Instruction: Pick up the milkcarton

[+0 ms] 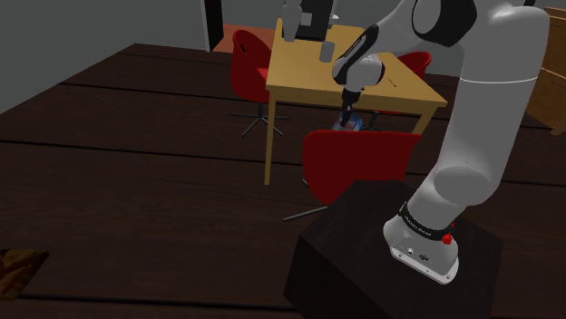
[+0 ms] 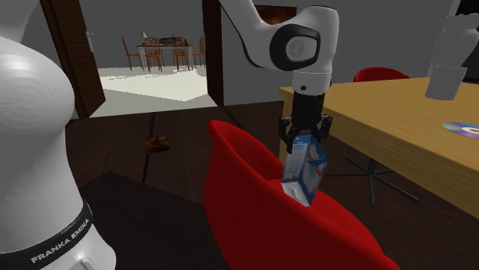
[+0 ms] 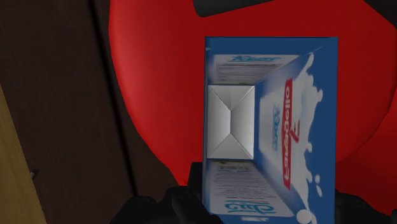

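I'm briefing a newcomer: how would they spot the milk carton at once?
Find the wooden table, then the red chair nearest the arm. Over its seat the black fingers clasp the carton: a tilted blue-and-white box, unlike the grey cup on the table.

Dark plank floor [image 1: 136, 163]. Wooden table [image 1: 304, 72], shoulder view 1 o'clock; red chairs [image 1: 358, 159] around it. Grey wall [image 1: 91, 27], 11 o'clock. Lit doorway [image 2: 153, 77], second exterior view 11 o'clock.
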